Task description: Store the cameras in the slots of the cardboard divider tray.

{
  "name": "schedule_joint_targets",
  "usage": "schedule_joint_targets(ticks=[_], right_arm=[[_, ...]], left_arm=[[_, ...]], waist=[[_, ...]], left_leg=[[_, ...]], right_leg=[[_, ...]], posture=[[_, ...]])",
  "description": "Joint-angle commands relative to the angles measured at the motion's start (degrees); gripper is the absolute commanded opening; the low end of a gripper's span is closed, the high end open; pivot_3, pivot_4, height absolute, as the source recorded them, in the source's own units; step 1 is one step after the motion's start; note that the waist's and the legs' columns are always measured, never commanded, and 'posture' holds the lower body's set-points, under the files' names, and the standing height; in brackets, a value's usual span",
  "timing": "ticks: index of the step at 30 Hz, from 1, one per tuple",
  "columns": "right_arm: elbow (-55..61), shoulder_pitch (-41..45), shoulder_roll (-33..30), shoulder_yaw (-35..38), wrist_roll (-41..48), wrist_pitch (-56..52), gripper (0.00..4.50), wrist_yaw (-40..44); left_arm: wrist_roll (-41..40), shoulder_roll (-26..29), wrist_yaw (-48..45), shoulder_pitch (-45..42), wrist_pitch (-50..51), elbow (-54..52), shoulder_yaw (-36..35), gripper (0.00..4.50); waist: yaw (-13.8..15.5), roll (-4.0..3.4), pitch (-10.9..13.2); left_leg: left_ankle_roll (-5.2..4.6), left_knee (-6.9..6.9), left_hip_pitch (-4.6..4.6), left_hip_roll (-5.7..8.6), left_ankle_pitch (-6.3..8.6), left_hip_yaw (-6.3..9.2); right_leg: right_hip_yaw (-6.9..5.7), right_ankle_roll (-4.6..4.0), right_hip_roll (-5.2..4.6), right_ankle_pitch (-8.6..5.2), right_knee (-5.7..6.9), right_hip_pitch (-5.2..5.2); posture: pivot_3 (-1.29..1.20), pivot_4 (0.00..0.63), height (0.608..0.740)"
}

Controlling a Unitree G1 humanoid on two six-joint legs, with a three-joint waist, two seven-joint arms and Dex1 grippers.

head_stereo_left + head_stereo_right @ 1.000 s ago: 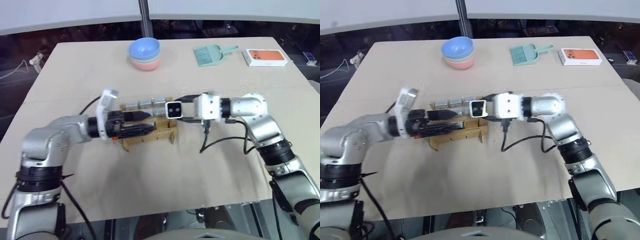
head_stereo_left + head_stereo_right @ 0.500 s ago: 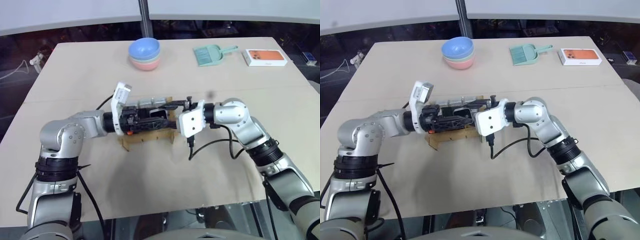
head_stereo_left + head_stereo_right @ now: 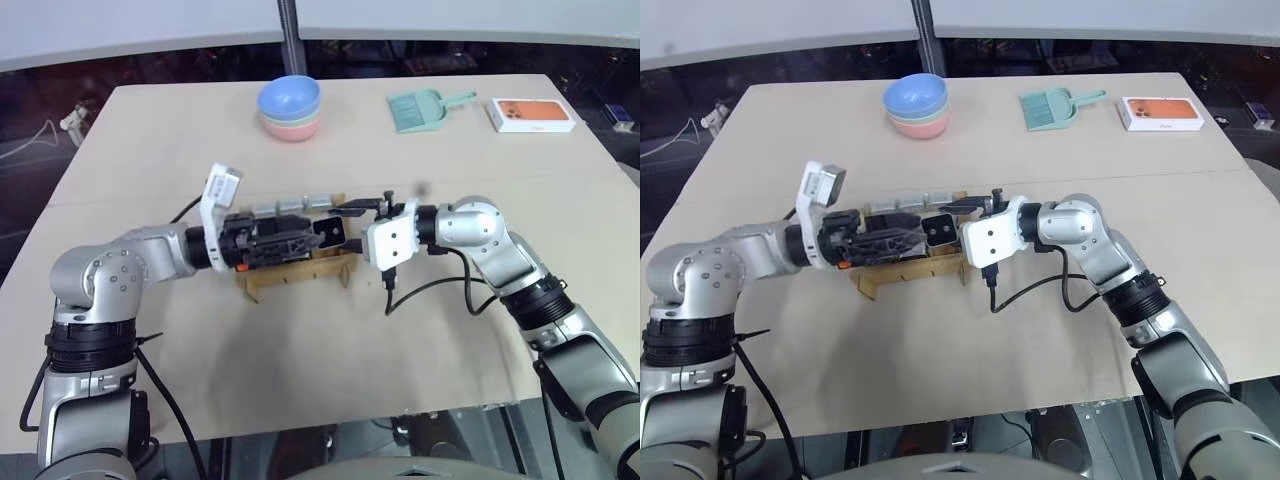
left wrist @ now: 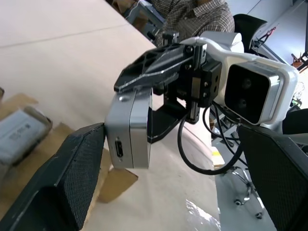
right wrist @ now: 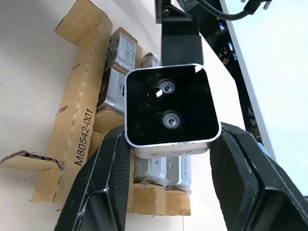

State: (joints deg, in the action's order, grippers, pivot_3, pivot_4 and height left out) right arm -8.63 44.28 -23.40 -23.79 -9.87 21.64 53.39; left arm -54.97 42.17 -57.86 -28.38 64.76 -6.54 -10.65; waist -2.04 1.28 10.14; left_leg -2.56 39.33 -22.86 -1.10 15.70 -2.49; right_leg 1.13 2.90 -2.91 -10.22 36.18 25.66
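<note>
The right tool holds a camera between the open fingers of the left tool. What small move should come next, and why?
Probably close the left tool on the camera. The right tool grips it above the cardboard divider tray, and the left tool's open fingers stand on either side of it, so this looks like a handover.

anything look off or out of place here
Nothing is spilled or damaged. One camera is out of the cardboard divider tray, gripped by the right gripper above it, between the open left gripper's fingers. Other cameras sit in the tray's far row.
</note>
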Motion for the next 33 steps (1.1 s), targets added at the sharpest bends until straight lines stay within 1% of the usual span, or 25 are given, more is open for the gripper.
schedule_joint_targets(ticks=[1, 13, 14, 15, 16, 18, 19, 20, 21, 22, 33], right_arm=[[1.15, 0.71, -0.39, 1.51, 0.62, 0.47, 1.81, -0.66], [2.61, 0.36, -0.40, 1.23, 1.21, -0.09, 1.81, 0.02], [2.66, 0.33, -0.42, 1.22, 1.23, -0.11, 1.81, 0.06], [2.70, 0.31, -0.44, 1.20, 1.26, -0.14, 1.81, 0.11], [2.74, 0.28, -0.46, 1.19, 1.30, -0.19, 1.81, 0.16], [2.94, 0.19, -0.53, 1.13, 1.36, -0.31, 1.81, 0.26], [3.03, 0.15, -0.57, 1.10, 1.41, -0.37, 1.81, 0.30], [3.08, 0.15, -0.61, 1.04, 1.46, -0.41, 1.81, 0.34], [3.15, 0.14, -0.66, 0.97, 1.53, -0.47, 1.81, 0.36], [3.19, 0.14, -0.68, 0.92, 1.58, -0.51, 1.81, 0.39], [4.08, -0.01, -0.44, 0.51, 1.80, -1.45, 1.81, 0.64]], left_arm=[[-0.73, 0.26, -0.24, -0.11, -0.42, -1.67, -0.03, 4.50], [-0.63, -0.43, -0.31, -0.69, -0.78, -0.48, 0.07, 4.50], [-0.59, -0.48, -0.30, -0.76, -0.81, -0.36, 0.07, 3.98], [-0.47, -0.56, -0.24, -0.83, -0.91, -0.23, 0.06, 3.74], [-0.33, -0.66, -0.15, -0.88, -1.02, -0.11, 0.07, 3.31], [0.04, -1.09, 0.09, -0.83, -1.73, -0.04, -0.03, 2.33], [0.30, -1.31, 0.14, -0.79, -2.29, -0.07, -0.04, 1.92], [0.34, -1.44, 0.27, -0.79, -2.27, -0.09, 0.04, 1.37], [0.43, -1.47, 0.15, -0.76, -2.34, -0.25, 0.22, 0.94], [0.55, -1.57, 0.21, -0.76, -2.46, -0.34, 0.34, 0.61], [0.78, -2.35, 0.69, -0.99, -2.43, -0.29, 0.22, 0.61]], waist=[[0.00, 0.00, 0.00], [0.00, 0.00, 0.00], [0.01, 0.00, 0.00], [0.01, 0.00, 0.00], [0.01, 0.00, 0.00], [0.01, 0.00, 0.00], [0.02, 0.00, 0.00], [0.02, 0.00, 0.00], [0.03, 0.00, 0.00], [0.03, 0.00, 0.00], [0.02, 0.00, 0.00]], left_leg=[[0.00, 0.00, 0.00, 0.00, 0.00, 0.00], [0.00, 0.00, 0.00, 0.00, 0.00, 0.00], [0.00, 0.00, 0.00, 0.01, 0.00, -0.01], [0.00, 0.00, 0.00, 0.01, 0.00, -0.01], [0.00, 0.00, 0.00, 0.01, 0.00, 0.00], [0.00, 0.00, 0.00, 0.01, 0.00, 0.00], [0.00, 0.00, 0.00, 0.00, 0.00, 0.00], [0.00, 0.00, 0.00, 0.00, 0.00, 0.00], [0.00, 0.00, 0.00, 0.00, 0.00, 0.00], [0.00, 0.00, 0.00, 0.00, 0.00, 0.00], [0.00, 0.00, 0.00, 0.01, 0.00, 0.00]], right_leg=[[0.00, 0.00, 0.00, 0.00, 0.00, 0.00], [0.00, 0.00, 0.00, 0.00, 0.00, 0.00], [0.00, 0.00, 0.00, 0.00, 0.00, 0.00], [0.00, 0.00, 0.00, 0.00, 0.00, 0.00], [0.00, 0.00, 0.00, 0.00, 0.00, 0.00], [0.00, 0.00, 0.00, 0.00, 0.00, 0.00], [0.00, 0.00, 0.00, 0.00, 0.00, 0.00], [0.00, 0.00, -0.01, 0.00, 0.00, 0.00], [0.00, 0.00, -0.01, 0.00, 0.00, 0.00], [0.00, 0.00, -0.01, 0.00, 0.00, 0.00], [0.00, 0.00, -0.01, 0.00, 0.00, 0.00]], posture=[[0.00, 0.150, 0.740], [0.00, 0.150, 0.740], [0.00, 0.150, 0.740], [0.00, 0.150, 0.740], [0.00, 0.150, 0.740], [0.00, 0.150, 0.740], [0.00, 0.150, 0.740], [0.00, 0.150, 0.740], [0.00, 0.150, 0.740], [0.00, 0.150, 0.740], [0.00, 0.150, 0.740]])
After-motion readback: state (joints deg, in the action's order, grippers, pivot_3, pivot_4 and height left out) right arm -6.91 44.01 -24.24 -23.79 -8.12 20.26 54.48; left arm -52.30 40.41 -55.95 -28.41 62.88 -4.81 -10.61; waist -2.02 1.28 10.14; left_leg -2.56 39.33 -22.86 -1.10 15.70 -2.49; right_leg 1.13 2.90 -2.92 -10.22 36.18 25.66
